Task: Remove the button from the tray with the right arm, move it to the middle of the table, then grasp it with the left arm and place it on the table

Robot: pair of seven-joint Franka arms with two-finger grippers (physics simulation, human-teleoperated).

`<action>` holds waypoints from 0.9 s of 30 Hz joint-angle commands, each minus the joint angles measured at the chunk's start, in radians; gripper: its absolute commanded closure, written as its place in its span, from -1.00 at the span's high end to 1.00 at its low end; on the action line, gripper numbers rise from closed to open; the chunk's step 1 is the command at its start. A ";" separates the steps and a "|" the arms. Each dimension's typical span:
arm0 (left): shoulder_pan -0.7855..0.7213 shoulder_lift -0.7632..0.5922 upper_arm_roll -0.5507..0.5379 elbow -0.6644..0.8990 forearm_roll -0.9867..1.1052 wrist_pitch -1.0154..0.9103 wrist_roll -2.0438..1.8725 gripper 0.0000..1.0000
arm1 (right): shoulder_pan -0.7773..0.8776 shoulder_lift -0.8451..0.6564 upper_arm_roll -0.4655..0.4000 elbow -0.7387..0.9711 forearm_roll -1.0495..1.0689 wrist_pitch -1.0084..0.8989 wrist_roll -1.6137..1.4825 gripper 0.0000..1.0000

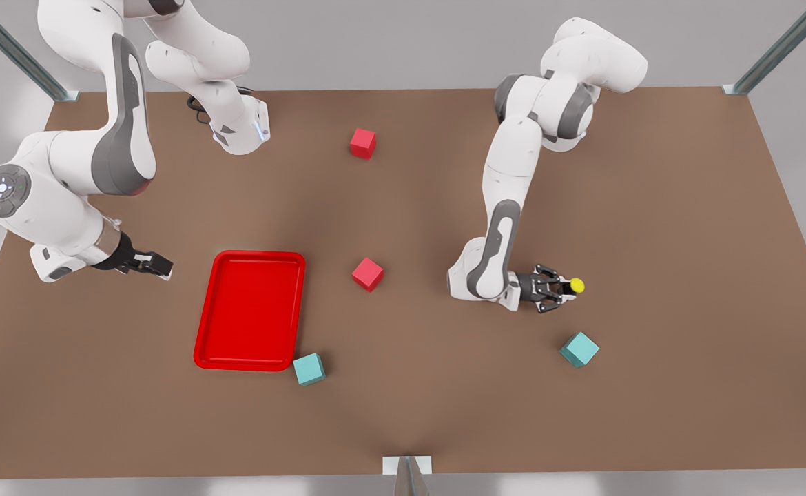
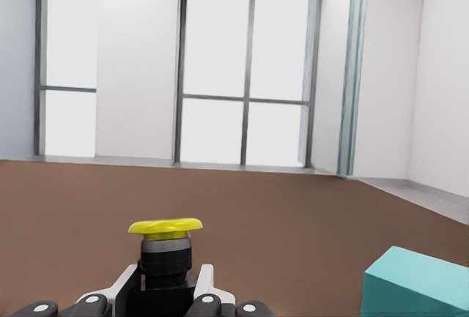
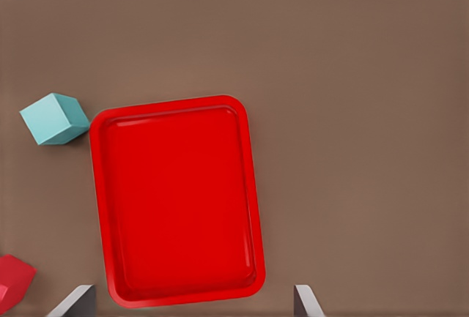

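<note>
**Button in the left gripper, set-down still to come**

The button is out of the tray, and the tray's floor is bare. The left gripper has its fingers closed on the button's dark base, with the yellow cap pointing away from the wrist, toward the front view's right. In the left wrist view the button stands upright between the fingertips, its cap clear of them. Whether the base touches the table cannot be told; the gripper looks low over it, well inside the table's right half in the front view and away from every edge. A teal cube sits near it, toward the table's front edge.

The right gripper hangs over the table between the tray and the table's left edge in the front view, holding nothing, fingers spread apart; its camera looks down on the tray. That arm waits.

Judging by this layout, the pick from the tray and the handover are done. What is left is the final step: lowering the button onto the table, releasing it and pulling the left arm clear without tipping it.
</note>
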 commanded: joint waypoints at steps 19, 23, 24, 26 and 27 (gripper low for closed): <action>-0.005 0.020 -0.035 0.001 -0.005 -0.003 -0.127 -0.09 | 0.000 0.026 0.000 0.035 0.001 -0.004 0.000 1.00; -0.005 0.020 -0.055 0.001 -0.007 -0.004 -0.128 -0.06 | 0.000 0.026 0.000 0.035 0.001 -0.004 0.000 1.00; -0.005 0.020 -0.055 0.001 -0.007 -0.004 -0.128 -0.05 | 0.000 0.026 0.000 0.035 0.001 -0.004 0.000 1.00; -0.005 0.020 -0.056 0.001 -0.015 -0.004 -0.127 -0.03 | 0.000 0.026 0.000 0.035 0.001 -0.004 0.000 1.00; -0.005 0.020 -0.056 0.001 -0.015 -0.004 -0.127 -0.02 | 0.000 0.026 0.000 0.035 0.001 -0.004 0.000 1.00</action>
